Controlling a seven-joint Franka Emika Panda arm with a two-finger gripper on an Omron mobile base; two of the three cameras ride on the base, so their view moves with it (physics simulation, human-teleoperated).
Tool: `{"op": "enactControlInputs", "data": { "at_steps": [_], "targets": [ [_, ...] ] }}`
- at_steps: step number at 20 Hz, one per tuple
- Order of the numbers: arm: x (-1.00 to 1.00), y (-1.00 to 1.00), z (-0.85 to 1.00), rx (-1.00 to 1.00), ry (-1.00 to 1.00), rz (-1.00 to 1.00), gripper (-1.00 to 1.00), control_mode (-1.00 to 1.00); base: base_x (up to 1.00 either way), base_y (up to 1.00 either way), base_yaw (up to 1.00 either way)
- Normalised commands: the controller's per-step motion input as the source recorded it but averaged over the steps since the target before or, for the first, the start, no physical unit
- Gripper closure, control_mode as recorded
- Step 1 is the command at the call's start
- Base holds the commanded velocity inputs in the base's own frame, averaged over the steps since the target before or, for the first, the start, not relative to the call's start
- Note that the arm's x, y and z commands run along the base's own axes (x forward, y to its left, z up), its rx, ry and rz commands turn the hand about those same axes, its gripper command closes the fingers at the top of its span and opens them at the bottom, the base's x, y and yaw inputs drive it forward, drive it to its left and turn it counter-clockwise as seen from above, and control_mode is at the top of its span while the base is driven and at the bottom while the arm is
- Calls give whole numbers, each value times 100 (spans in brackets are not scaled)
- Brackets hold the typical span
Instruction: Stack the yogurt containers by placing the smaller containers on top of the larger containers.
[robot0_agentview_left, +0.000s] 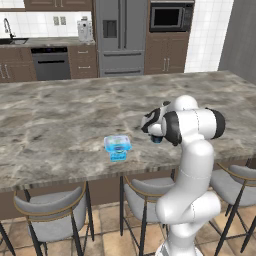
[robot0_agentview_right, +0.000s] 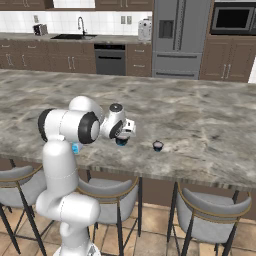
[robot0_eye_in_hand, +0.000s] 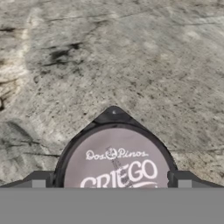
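Small dark cup (robot0_eye_in_hand: 117, 162) between spread fingers (robot0_eye_in_hand: 38, 180) of hand (robot0_eye_in_hand: 111, 183).

Left base view: I look from behind the arm's left, forward and down across the table (robot0_agentview_left: 60, 115) toward the far kitchen wall. Right base view: the same table (robot0_agentview_right: 200, 115) from behind the arm's right; both share the arm and the refrigerator (robot0_agentview_left: 120, 35) (robot0_agentview_right: 180, 35). Hand view: I look steeply down, very near a lidded cup (robot0_eye_in_hand: 116, 159) on the table.
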Motion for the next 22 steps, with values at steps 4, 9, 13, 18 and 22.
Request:
{"op": "enactControlInputs", "data": {
  "at_steps": [4, 9, 13, 18, 22],
  "targets": [
    [0, 2, -19, 0, 0, 0, -100, -100, 0, 0, 0],
    [0, 5, -21, 0, 0, 0, 100, -100, 0, 0, 0],
    [0, 2, -17, 0, 0, 0, 100, -100, 0, 0, 0],
    [1, 0, -5, 0, -2, 0, 100, -100, 0, 0, 0],
    [0, 4, -1, 0, 0, 0, 100, -100, 0, 0, 0]
  ]
}}
